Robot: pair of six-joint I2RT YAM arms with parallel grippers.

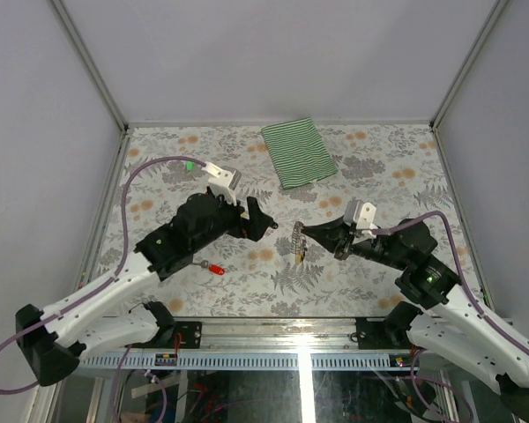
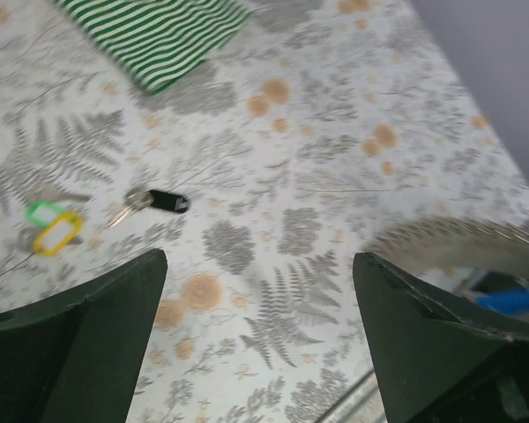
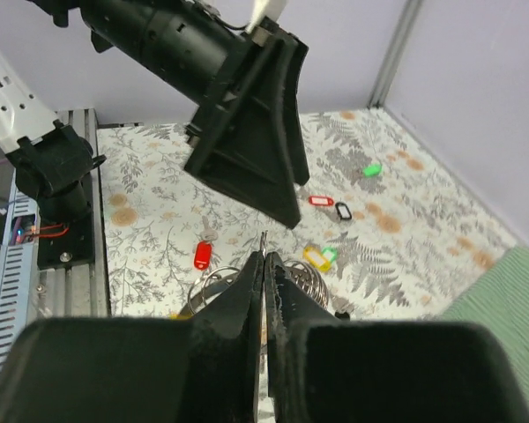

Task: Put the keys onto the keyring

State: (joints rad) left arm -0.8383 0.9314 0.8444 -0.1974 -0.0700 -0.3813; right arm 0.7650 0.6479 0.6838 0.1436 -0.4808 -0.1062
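patterned table (image 1: 379, 282), with a folded green-striped cloth (image 1: 300, 152) at its far edge, well apart from the work. left gripper (image 1: 264, 220) is held above the middle of the table, jaws spread wide with nothing between them, apparently so that it is ready to take a key or the free side of the ring. right gripper (image 1: 307, 234) faces it at close range, jaws closed flat on the keyring (image 1: 300, 242), which hangs from the fingertips above the table. pinching the wire at one spot presumably leaves the rest of the loop open to the other arm (whether any key already rides on it cannot be told). the keys in plain view lie loose on the table: a red-tagged key (image 1: 216, 269) near the left arm, a black-tagged key (image 2: 159, 201) farther out, and near it a yellow tag (image 2: 57, 233) touching a green tag (image 2: 42, 211). judged stage: threading barely begun.
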